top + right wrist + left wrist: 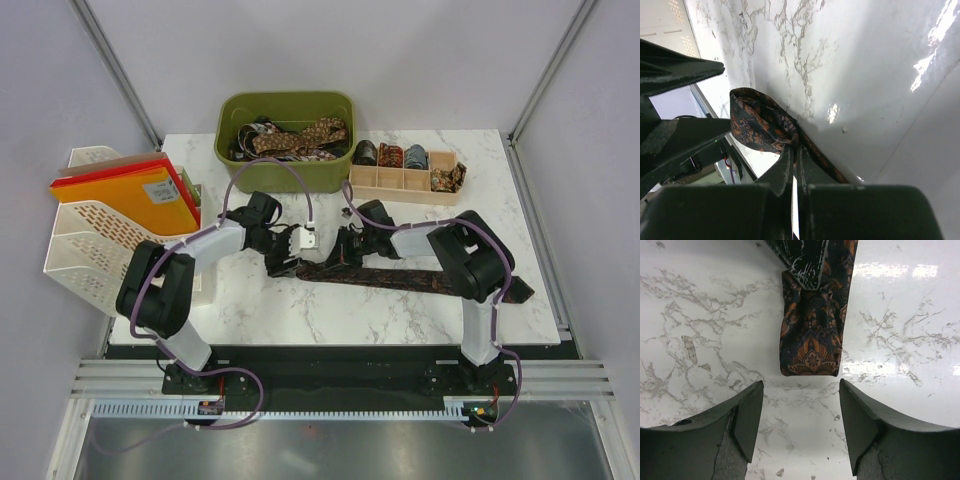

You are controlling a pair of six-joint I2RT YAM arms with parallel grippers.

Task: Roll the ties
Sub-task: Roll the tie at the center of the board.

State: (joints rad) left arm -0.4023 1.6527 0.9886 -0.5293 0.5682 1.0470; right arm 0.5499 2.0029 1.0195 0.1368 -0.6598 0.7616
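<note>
At the far left a white file rack (pixel 85 250) holds orange and red folders (pixel 125 190). Beside it the left arm rises from its base at the near edge, bends at a raised elbow, and stretches its forearm rightward toward the middle of the marble worktop (pixel 260 310).

The left end effector (pixel 800 390) is released. Its two fingers (pixel 747 410) stand well apart just above the worktop and grip nothing. The folded-over end of a dark patterned tie (pixel 812 335) lies flat just ahead of the gap between them and touches neither finger.

From that folded end the tie runs rightward as a flat strip across the worktop, passing under the right arm to the right edge.

The right end effector (pixel 794 160) is clenched on this tie. Its jaws are pressed together, pinching the fabric close to the folded end and right beside the left end effector. The right arm rises from its base, elbow high over the strip, with its forearm reaching leftward to the centre.

At the back, an olive-green tub (pixel 285 172) holds loose ties (pixel 300 135). To its right, a wooden divided tray (pixel 400 192) holds rolled ties (pixel 390 155) in its compartments.
</note>
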